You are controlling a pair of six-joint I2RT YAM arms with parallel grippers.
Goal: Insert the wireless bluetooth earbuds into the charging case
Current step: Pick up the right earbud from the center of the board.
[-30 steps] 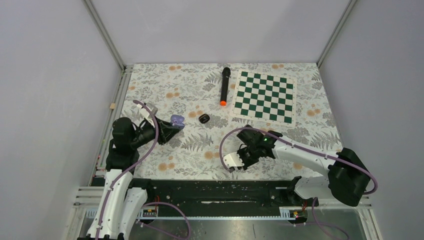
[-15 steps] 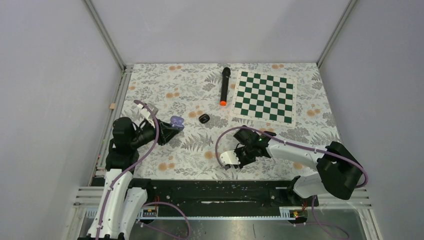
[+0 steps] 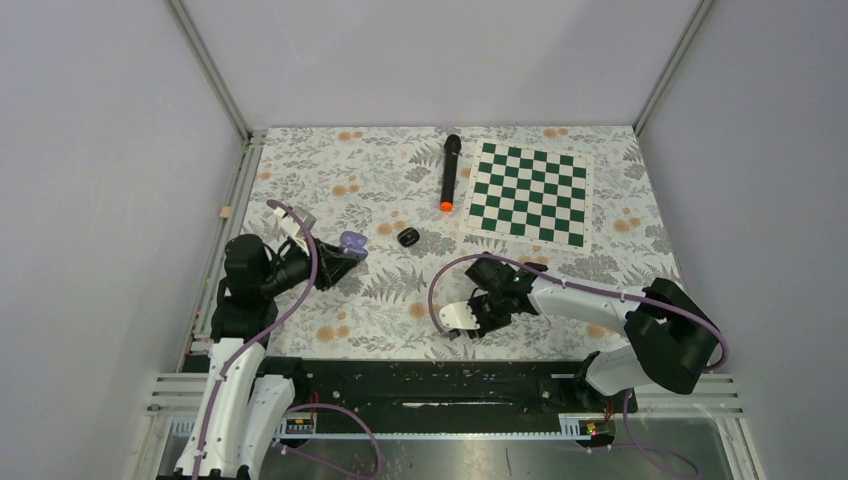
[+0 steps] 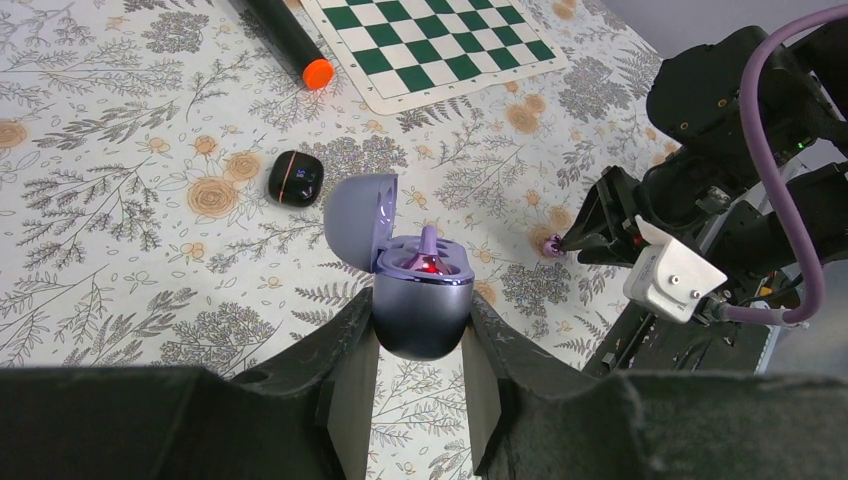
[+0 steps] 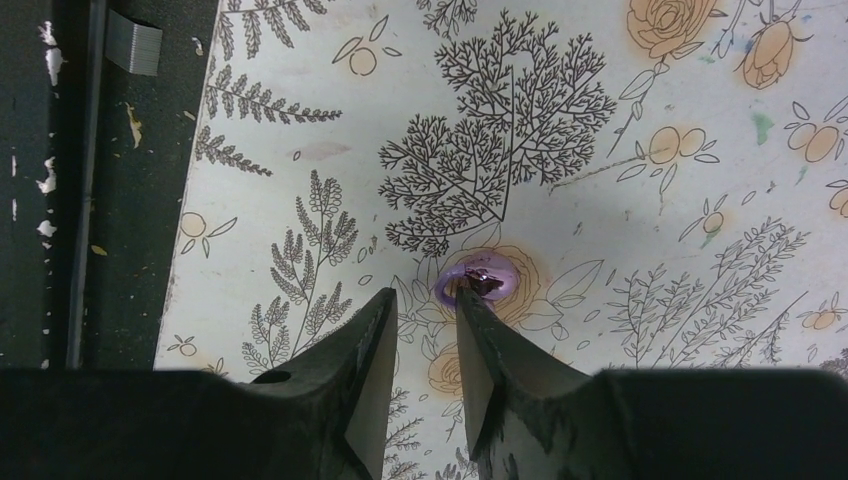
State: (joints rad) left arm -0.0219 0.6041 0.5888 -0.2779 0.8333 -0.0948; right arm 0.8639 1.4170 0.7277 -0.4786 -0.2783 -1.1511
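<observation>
Pads of the left end effector (image 4: 420, 300) were pinched against the sides of the lilac charging case (image 4: 418, 320). The case stood upright with its lid hinged open. A seated earbud (image 4: 429, 262) sat in the case with a red glow at its foot. The right end effector (image 5: 424, 312) hung low over the worktop (image 3: 380, 180). Its two fingers stood a narrow gap apart with nothing between them. A loose earbud (image 5: 470, 283), also lilac, lay on the print right at the tip of one finger, outside the gap.

Against the picture from a second before, the right end effector had sunk a little toward the worktop. Its elbow and shoulder block had swung toward the left arm's side. The left end effector and the case sat almost where they had been.

Beyond the left end effector, a small black case (image 3: 407, 237) rested on the floral worktop. Farther out lay a black microphone (image 3: 449, 172) with an orange end. A green-and-white chessboard mat (image 3: 528, 190) lay just beside the microphone. Plain grey walls closed the space on three sides, with metal posts in the far corners. A black rail (image 3: 420, 385) ran along the near edge behind both end effectors.

The left arm (image 3: 245, 290) rose from its base and folded forward, its wrist reaching toward the middle. The right arm (image 3: 590, 298) stretched low and nearly level from its shoulder block toward the centre. A purple cable (image 3: 440, 290) looped over its wrist.
</observation>
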